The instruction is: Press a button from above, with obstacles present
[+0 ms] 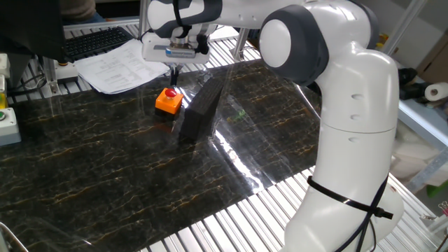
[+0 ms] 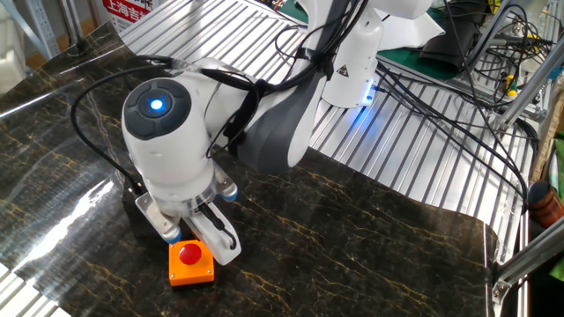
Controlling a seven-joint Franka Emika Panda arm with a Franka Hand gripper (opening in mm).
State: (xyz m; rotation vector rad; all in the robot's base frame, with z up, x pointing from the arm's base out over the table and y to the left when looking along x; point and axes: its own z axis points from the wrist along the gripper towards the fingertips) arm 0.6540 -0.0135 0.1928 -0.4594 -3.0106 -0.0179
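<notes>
The red button [image 1: 170, 93] sits on its small orange box [image 1: 168, 103] on the dark marbled table [image 1: 105, 161]. My gripper [image 1: 173, 74] hangs a short way above the button, fingers pointing down and pressed together into one dark tip, holding nothing. In the other fixed view the button [image 2: 189, 254] and box [image 2: 191, 269] show just below and left of the gripper [image 2: 216, 236]. The dark slab obstacle [image 1: 201, 106] stands on edge right beside the box, on its right; in the other fixed view the arm hides it.
A grey box with a green button [image 1: 5, 117] sits at the far left edge. Papers [image 1: 115, 66] and a keyboard [image 1: 98, 40] lie behind the table. Slatted metal surface [image 1: 231, 224] borders the front. Cables [image 2: 458, 97] trail near the robot base.
</notes>
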